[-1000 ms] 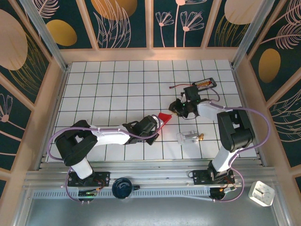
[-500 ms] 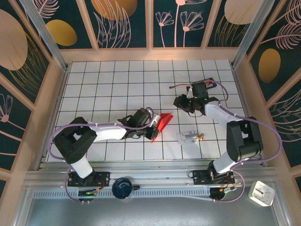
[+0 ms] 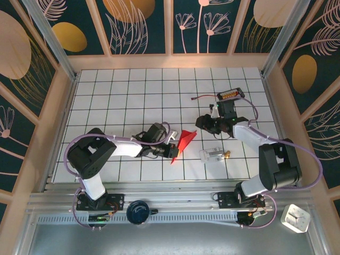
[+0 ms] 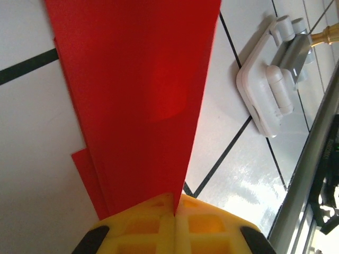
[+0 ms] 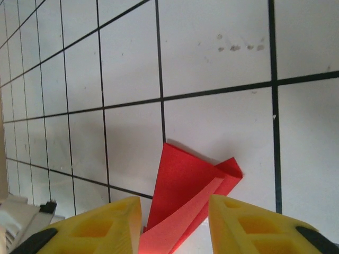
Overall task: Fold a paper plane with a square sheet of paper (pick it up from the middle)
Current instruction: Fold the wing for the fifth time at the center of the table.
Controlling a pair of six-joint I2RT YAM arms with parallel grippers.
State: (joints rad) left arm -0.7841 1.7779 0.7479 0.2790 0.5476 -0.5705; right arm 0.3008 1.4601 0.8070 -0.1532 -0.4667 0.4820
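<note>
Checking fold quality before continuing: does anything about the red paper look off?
Slightly. The paper plane, pinched in the shut left gripper, has misaligned layers: in the left wrist view, lower edges peek out beside the top flap near the grip. No tears visible.

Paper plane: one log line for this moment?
paper plane: red, folded to a point | left hand: shut on paper plane | right hand: open, pointed at plane

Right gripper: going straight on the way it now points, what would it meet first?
Most likely the paper plane, whose red folded end lies ahead of the right gripper, between its open jaws. Depth is unclear; it might pass above it.
</note>
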